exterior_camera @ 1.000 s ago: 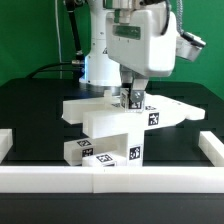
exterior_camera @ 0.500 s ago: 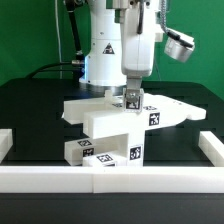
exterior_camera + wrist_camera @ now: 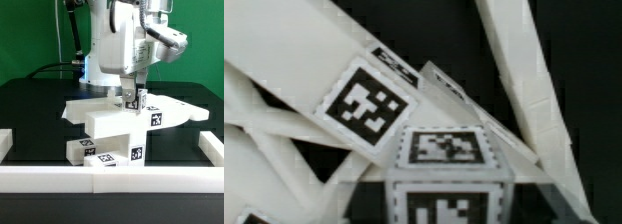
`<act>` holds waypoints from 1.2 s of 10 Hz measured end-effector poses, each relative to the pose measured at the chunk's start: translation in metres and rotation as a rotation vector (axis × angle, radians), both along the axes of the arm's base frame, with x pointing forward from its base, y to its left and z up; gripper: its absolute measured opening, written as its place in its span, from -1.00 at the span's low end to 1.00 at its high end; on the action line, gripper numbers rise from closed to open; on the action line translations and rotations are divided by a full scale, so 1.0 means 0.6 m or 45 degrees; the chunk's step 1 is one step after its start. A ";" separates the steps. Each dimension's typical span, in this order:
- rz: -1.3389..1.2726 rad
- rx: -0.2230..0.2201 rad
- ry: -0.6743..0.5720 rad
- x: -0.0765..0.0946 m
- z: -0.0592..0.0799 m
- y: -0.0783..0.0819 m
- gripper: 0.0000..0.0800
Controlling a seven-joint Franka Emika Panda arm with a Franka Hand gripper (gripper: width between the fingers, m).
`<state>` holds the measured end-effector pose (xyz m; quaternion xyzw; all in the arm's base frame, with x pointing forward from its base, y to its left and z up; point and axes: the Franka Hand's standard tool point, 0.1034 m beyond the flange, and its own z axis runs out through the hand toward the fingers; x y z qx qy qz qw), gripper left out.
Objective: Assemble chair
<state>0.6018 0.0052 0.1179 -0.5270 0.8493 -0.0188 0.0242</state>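
Note:
The partly joined chair (image 3: 108, 120) stands mid-table: white slabs and bars stacked, with square tags on its front blocks (image 3: 103, 157) and on its side (image 3: 155, 118). My gripper (image 3: 133, 98) points straight down onto the top of it and is shut on a small tagged chair part (image 3: 132, 101) that stands upright on the upper slab. In the wrist view the gripper (image 3: 441, 205) holds this tagged part (image 3: 445, 150) between pale fingers (image 3: 352, 200), with a tagged slab (image 3: 367, 100) and white bars beneath. The part's lower end is hidden.
The long white border rail (image 3: 110, 180) runs along the front, with side rails running back at the exterior view's left (image 3: 5, 142) and right (image 3: 212, 146). The table is black. The arm's white base (image 3: 100, 60) stands behind the chair.
The wrist has turned about its vertical axis: the camera housing has swung round at the exterior view's right. The fingers stay on the small part at the same spot.

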 end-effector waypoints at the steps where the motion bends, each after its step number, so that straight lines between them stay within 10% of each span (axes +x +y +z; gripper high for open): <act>1: -0.074 0.006 -0.001 0.000 0.000 0.001 -0.28; 7: -0.164 0.049 -0.009 0.001 -0.002 0.011 -0.23; 9: -0.074 0.047 0.002 -0.001 -0.002 0.012 0.53; 12: 0.214 0.033 0.021 0.001 0.003 0.017 0.62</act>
